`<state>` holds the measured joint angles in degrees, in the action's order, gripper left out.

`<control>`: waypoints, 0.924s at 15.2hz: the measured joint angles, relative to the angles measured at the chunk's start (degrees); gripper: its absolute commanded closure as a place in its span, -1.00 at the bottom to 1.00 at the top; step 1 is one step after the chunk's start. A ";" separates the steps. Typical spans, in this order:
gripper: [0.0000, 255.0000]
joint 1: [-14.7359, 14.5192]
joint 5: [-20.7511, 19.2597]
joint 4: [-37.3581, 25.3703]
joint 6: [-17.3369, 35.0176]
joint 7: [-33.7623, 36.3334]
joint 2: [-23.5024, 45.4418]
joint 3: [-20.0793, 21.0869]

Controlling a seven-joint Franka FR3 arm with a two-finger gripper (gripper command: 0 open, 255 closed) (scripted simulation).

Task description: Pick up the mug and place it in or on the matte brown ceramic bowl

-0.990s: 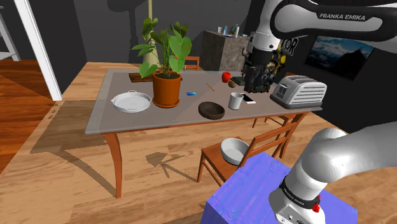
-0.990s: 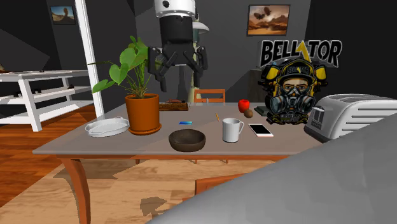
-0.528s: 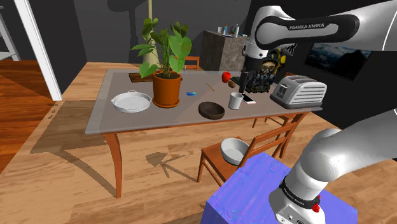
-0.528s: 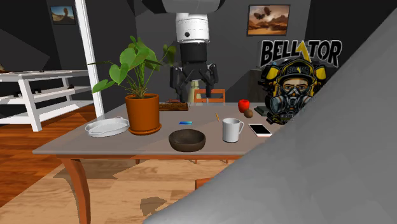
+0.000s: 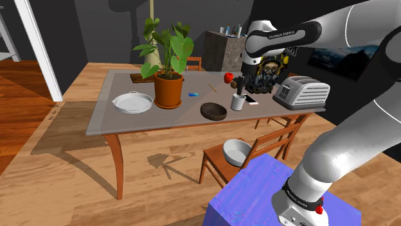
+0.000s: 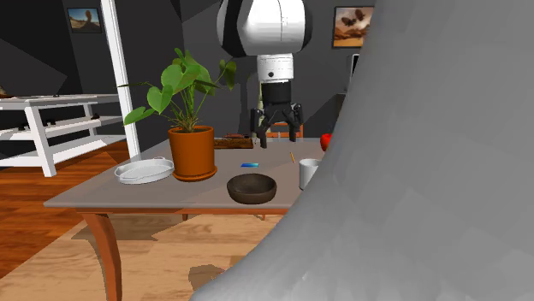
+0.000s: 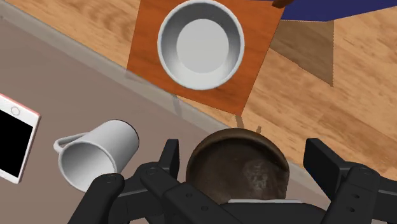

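A white mug (image 5: 238, 101) stands upright on the grey table (image 5: 122, 119), its handle turned toward a phone. The dark brown bowl (image 5: 214, 111) sits just beside it, nearer the table's front edge. My black gripper (image 5: 242, 83) hangs open above the table, over and slightly behind the mug, touching nothing. In the second exterior view the gripper (image 6: 276, 135) hovers behind the bowl (image 6: 252, 187), and the arm's near grey bulk hides half the mug (image 6: 306, 174). In the wrist view the mug (image 7: 95, 154) lies outside one finger, and the bowl (image 7: 238, 167) shows between the fingers of the gripper (image 7: 244, 153).
On the table stand a potted plant (image 5: 168, 83), a white dish (image 5: 133, 102), a toaster (image 5: 301, 92), a red apple (image 5: 227, 78) and a phone (image 7: 14, 137). A wooden chair carrying a white bowl (image 5: 236, 151) stands at the front edge.
The arm has swung round and the gripper has come lower, toward the mug, moving toward the second exterior view's right. Its fingers have stayed open. Mug and bowl have not moved.
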<state>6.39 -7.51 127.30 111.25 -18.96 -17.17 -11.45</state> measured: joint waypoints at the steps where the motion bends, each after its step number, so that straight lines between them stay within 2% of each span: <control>1: -1.00 0.32 0.02 -0.85 0.83 -1.07 1.69 -0.78; 10: -1.00 2.98 3.73 -12.91 7.13 -9.68 20.59 -5.44; 14: -1.00 4.76 6.42 -21.21 7.26 -13.07 29.50 -6.16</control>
<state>11.15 -1.09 106.09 118.51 -32.02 12.33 -17.60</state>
